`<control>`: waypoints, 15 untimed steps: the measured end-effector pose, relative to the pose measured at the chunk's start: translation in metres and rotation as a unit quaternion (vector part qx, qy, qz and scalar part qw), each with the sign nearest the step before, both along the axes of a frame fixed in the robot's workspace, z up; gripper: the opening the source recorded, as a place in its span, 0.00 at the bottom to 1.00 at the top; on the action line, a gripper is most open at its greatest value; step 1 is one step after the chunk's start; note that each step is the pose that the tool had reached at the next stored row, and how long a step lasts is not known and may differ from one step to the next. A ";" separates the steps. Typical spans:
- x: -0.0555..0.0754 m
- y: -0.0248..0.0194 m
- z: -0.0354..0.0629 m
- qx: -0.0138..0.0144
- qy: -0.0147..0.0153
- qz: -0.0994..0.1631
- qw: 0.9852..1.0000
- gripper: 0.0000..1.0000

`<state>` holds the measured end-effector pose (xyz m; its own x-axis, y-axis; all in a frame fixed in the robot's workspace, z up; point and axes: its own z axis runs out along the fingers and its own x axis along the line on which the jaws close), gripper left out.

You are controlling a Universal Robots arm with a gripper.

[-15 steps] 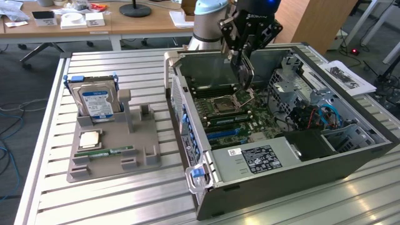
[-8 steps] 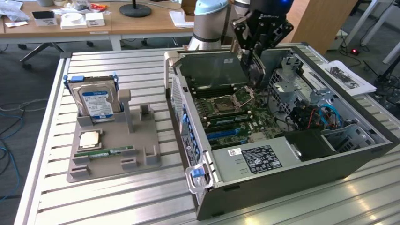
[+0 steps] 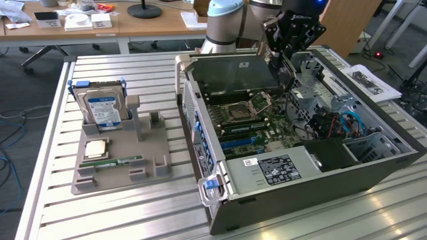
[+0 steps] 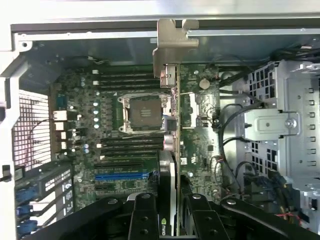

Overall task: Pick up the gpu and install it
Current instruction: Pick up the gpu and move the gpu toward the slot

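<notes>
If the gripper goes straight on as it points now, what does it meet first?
Probably the motherboard in the open case, and the gpu it holds would touch first; depth is unclear.

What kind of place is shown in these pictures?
Probably a robotics lab in an office-like room: a robot arm holds a gpu at an open computer case on a slatted metal table, with wooden desks behind.

We see a slatted metal table (image 3: 120,210) across the lower frame. In the upper left stand wooden desks (image 3: 167,25), with a dark chair base (image 3: 47,52) beneath. Grey carpet (image 3: 30,85) runs down the left edge, with loose cables (image 3: 10,117) lying on it. Light glints off the slats at lower right.
</notes>
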<state>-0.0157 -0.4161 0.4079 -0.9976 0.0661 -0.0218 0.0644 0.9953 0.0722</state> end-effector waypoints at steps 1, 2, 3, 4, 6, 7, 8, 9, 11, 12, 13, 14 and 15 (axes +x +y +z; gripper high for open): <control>0.004 0.0000 0.0000 0.000 0.000 0.000 1.000 0.27; 0.008 0.0001 0.0000 0.000 0.000 0.000 1.000 0.27; 0.011 0.0002 -0.0001 0.000 0.000 0.000 1.000 0.27; 0.014 0.0003 -0.0001 0.000 0.000 0.000 1.000 0.27; 0.020 0.0004 -0.0001 0.000 0.000 0.000 1.000 0.27; 0.024 0.0005 -0.0001 0.000 0.000 0.000 1.000 0.27; 0.027 0.0005 -0.0001 0.000 0.000 0.000 1.000 0.27; 0.030 0.0006 -0.0001 0.000 0.000 0.000 1.000 0.27; 0.034 0.0007 -0.0001 0.000 0.000 0.000 1.000 0.27; 0.036 0.0007 -0.0001 0.000 0.000 0.000 1.000 0.27; 0.038 0.0008 -0.0002 0.000 0.000 0.000 1.000 0.27; 0.040 0.0008 -0.0003 0.000 0.000 0.001 1.000 0.27; 0.042 0.0008 -0.0003 0.000 0.000 0.001 1.000 0.27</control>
